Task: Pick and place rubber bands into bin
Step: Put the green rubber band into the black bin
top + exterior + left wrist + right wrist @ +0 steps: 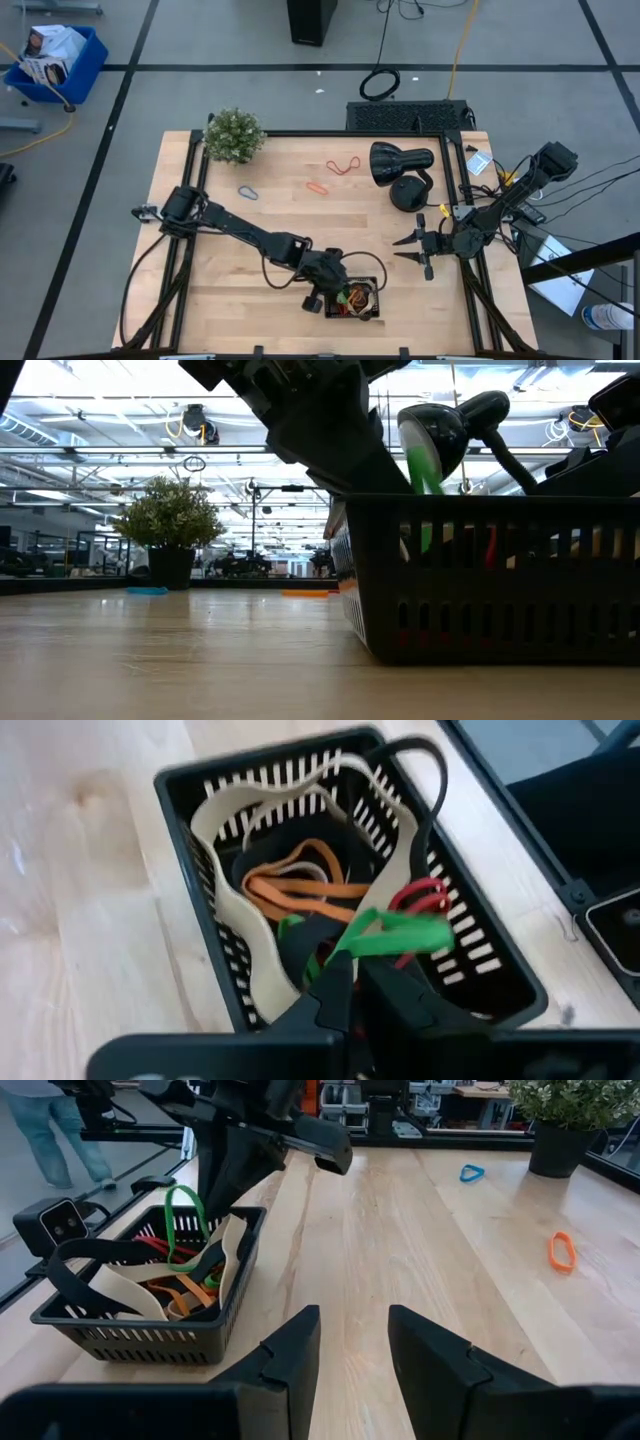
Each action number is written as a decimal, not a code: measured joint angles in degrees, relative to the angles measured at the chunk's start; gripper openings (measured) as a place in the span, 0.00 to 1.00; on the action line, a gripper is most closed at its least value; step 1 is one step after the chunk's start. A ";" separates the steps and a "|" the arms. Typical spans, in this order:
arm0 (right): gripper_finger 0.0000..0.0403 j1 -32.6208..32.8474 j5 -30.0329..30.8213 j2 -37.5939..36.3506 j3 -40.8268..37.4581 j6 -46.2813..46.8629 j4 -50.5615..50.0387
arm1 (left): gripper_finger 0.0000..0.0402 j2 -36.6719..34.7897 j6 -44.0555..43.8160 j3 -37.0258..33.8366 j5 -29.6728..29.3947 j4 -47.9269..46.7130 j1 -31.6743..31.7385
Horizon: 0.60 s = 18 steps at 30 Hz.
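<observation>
In the high view's lower middle, the left gripper (335, 287) hangs over the bin (374, 312), its fingers (335, 985) pinched on a green band (392, 932) that dangles just above the pile already inside: orange (300, 890), red (425, 898), a wide tan loop (240, 945) and a black loop (420, 780) draped over the rim. To finish this step well, I would judge the fingers should part only while the green band hangs wholly within the rim, low enough not to spring out, and then lift straight up so nothing inside is dragged along. Further up on the bench (230, 260), above the bin in the frame, lie loose bands: a blue one (247, 192), an orange one (317, 187) and a red one (344, 165). At right-centre the right gripper (412, 252) waits over the bench with fingers apart, holding nothing. No brand, label or writing can be read in any view.
</observation>
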 joint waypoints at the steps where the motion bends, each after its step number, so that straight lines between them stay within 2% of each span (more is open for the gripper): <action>1: 0.29 -0.02 -0.01 0.00 0.01 0.00 -0.02 | 0.07 -0.03 0.44 0.01 0.00 0.11 -0.01; 13: 0.29 -0.02 0.00 0.00 0.01 -0.01 -0.03 | 0.25 -0.24 0.64 0.02 2.62 -0.82 0.04; 18: 0.29 0.00 0.00 0.00 0.00 -0.02 -0.06 | 0.29 -2.39 0.49 0.02 2.93 -3.70 0.06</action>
